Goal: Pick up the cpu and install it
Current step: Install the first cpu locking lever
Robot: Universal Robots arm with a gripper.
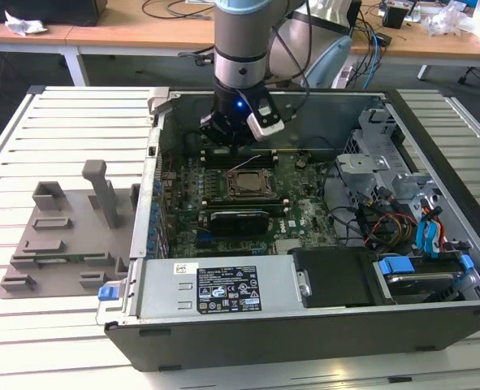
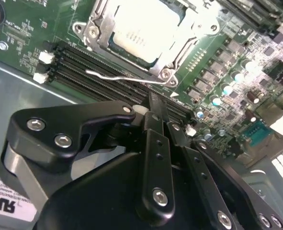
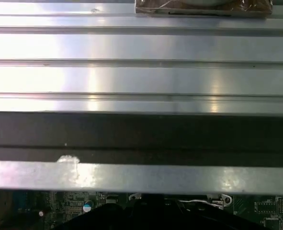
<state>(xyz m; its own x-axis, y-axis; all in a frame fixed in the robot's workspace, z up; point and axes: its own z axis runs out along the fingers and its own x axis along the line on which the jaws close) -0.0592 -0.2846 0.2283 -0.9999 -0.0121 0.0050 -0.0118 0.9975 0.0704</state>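
One robot arm [image 1: 241, 49] reaches down into an open computer case [image 1: 304, 325] that lies on a slatted white table [image 1: 69, 122], in the upper middle of the exterior view. Its black gripper [image 1: 227, 130] hangs low over the green motherboard [image 1: 304, 195], near the rear wall of the case and just above the memory slots [image 1: 231, 158]. The cpu [image 2: 141, 26] sits in the socket [image 2: 172, 57] at the top of the second wrist view, its pale silvery top facing up inside the metal frame, with a thin wire lever [image 2: 117, 76] sticking out from the frame over the memory slots. In the exterior view the socket [image 1: 248, 183] is at the centre of the board, just below the gripper. In the second wrist view the gripper [image 2: 155, 115] fills the lower half, and its fingers [image 2: 156, 108] appear pressed together with nothing between them, their tips over the dark memory slots [image 2: 98, 72] beside the socket. A grey plastic tray [image 1: 61, 244] lies on the table at the left of the exterior view, well apart from the gripper. The first wrist view looks across pale table slats [image 3: 141, 48] and the case's metal rim [image 3: 141, 177].
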